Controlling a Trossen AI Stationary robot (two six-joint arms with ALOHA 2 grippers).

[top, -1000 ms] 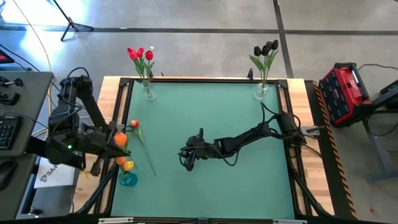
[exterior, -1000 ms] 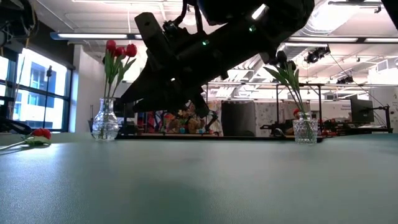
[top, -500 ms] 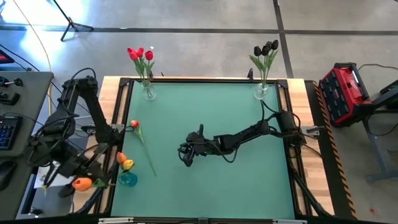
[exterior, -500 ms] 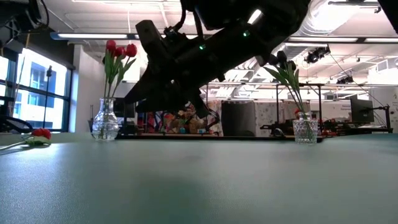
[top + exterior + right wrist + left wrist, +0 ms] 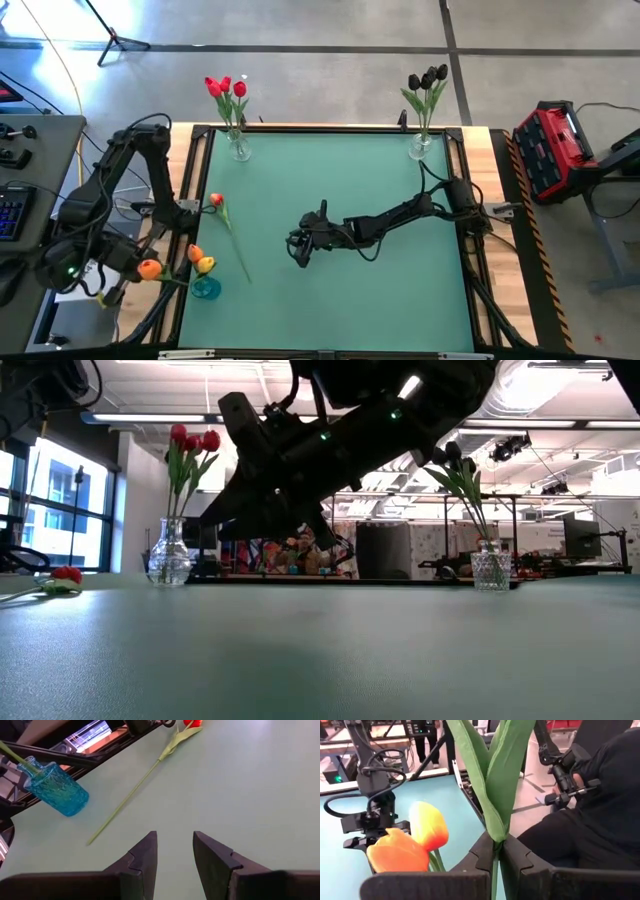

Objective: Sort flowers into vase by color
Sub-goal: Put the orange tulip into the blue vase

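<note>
Orange tulip (image 5: pixel 149 268) clenched by its stem in left gripper (image 5: pixel 495 851); right gripper (image 5: pixel 175 851) released; nearby white label seemingly unreadable

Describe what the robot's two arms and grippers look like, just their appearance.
Both arms are dark, nearly black, jointed links with black cables looped along them. The left arm shows a small green light near its wrist. The right gripper has two flat, dark, blocky fingers with stepped notches on their inner faces; the left gripper has the same notched dark fingers.
</note>
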